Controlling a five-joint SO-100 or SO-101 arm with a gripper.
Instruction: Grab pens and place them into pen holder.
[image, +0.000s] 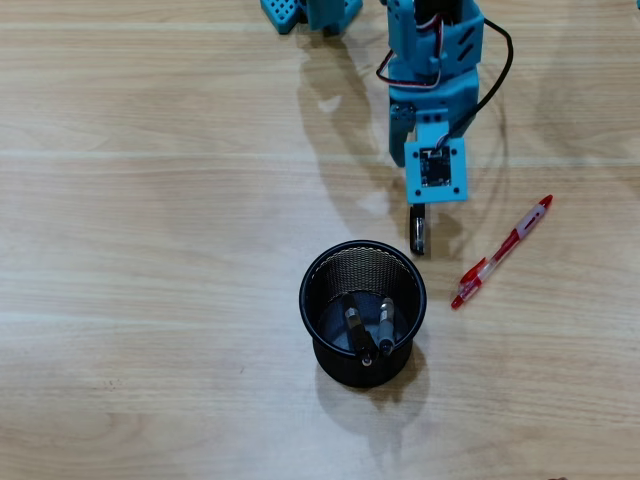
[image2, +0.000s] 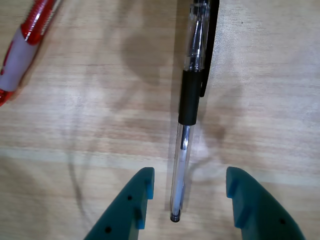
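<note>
In the overhead view, the pen holder (image: 362, 312) is standing on the desk (image: 150, 250) with two black pens (image: 368, 328) leaning inside. Just above its rim, a third black pen (image2: 187, 112) is lying between the released fingers (image2: 187, 200), untouched. Further right, the red pen (image: 502, 251) is lying slanted.
</note>
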